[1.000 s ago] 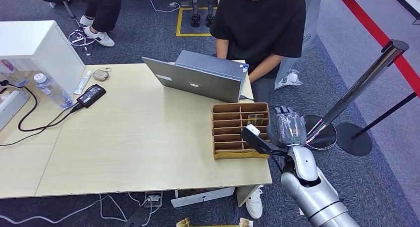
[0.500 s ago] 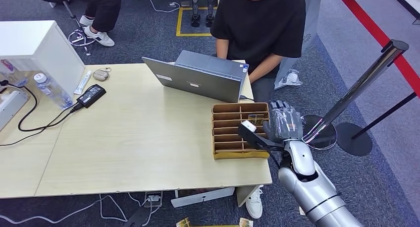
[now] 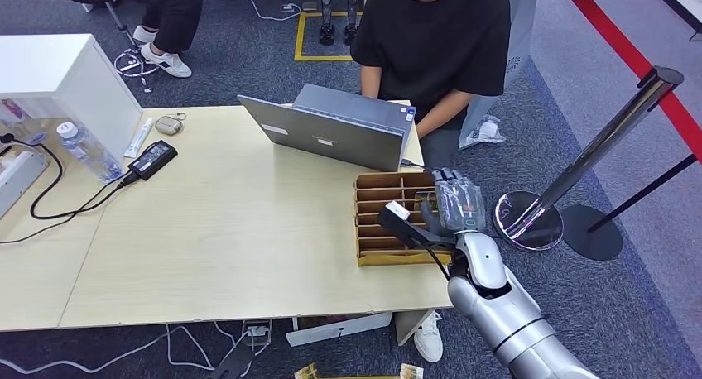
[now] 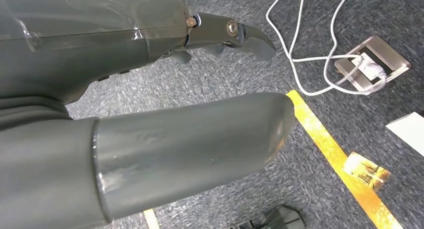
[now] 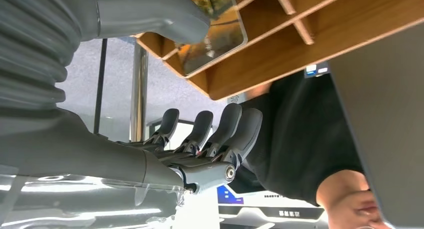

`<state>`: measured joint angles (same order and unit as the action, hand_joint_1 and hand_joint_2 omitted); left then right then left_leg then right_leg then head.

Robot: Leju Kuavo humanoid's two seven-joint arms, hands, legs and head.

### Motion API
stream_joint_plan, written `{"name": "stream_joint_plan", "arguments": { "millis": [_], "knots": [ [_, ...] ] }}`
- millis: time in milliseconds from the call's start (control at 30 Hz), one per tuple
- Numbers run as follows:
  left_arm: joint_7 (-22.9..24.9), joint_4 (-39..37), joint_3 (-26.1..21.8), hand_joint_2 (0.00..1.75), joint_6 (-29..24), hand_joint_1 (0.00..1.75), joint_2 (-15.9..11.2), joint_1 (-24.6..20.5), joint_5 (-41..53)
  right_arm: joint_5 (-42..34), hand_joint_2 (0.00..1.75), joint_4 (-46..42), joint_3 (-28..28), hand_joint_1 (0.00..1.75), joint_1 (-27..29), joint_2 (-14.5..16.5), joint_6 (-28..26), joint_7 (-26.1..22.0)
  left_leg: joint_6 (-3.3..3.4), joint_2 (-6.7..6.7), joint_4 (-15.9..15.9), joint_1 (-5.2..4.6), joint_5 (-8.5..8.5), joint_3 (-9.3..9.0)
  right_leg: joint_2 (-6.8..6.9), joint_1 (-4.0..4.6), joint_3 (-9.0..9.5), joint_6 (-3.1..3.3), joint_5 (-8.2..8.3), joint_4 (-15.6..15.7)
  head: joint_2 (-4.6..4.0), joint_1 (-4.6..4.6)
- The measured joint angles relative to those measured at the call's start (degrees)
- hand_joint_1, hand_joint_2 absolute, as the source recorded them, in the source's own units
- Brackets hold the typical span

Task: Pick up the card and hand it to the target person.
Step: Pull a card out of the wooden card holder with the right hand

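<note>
Pale wood is what the head view gives first: the table (image 3: 207,230), with a brown divided organizer (image 3: 396,222) standing near its right front corner. The card (image 3: 428,199) stands upright in one of the organizer's far-right compartments. The right hand (image 3: 451,205) hovers at the organizer's right edge, just beside the card, fingers bent side by side and thumb apart from them, gripping nothing. Beyond the organizer a grey laptop (image 3: 335,133) sits open, and a person (image 3: 435,40) in a black shirt sits behind it at the far side. On the left of the table lie a black power adapter (image 3: 152,159) with its cable, a water bottle (image 3: 83,150) and a white box (image 3: 62,81). To the right, on the carpet, stands a chrome barrier post (image 3: 596,151).

The left wrist view looks at grey carpet: the left hand (image 4: 150,89) hangs beside the body (thumb and fingers well apart, nothing between them), above a yellow floor stripe (image 4: 340,164) and a white cable (image 4: 310,49).

The right wrist view, taken close, shows the thumb (image 5: 150,14) lying right by the card (image 5: 215,34), which leans in its wooden slot; whether they touch I cannot tell. The dark fingers (image 5: 210,129) are lined up and bent, apart from the thumb, with the person's black shirt beyond.
</note>
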<state>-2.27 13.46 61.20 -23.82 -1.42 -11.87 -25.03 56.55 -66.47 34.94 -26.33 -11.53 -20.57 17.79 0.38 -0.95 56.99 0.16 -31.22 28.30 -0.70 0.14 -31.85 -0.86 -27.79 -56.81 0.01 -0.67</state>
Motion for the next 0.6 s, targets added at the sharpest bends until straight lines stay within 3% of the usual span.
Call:
{"name": "stream_joint_plan", "arguments": {
  "millis": [600],
  "knots": [
    [0.1, 0.0, 0.0, 0.0, 0.0, 0.0, 0.1, -0.1, 0.0, -0.5, 1.75, 2.5, 1.9, 0.85, -1.5, 1.3, -0.1, 0.7, 0.0, 0.0, 0.0, 0.0, 0.0, -0.02, -0.01, 0.0, -0.01, 0.0, 0.0, 0.0, -0.01, 0.01]
  ]
}}
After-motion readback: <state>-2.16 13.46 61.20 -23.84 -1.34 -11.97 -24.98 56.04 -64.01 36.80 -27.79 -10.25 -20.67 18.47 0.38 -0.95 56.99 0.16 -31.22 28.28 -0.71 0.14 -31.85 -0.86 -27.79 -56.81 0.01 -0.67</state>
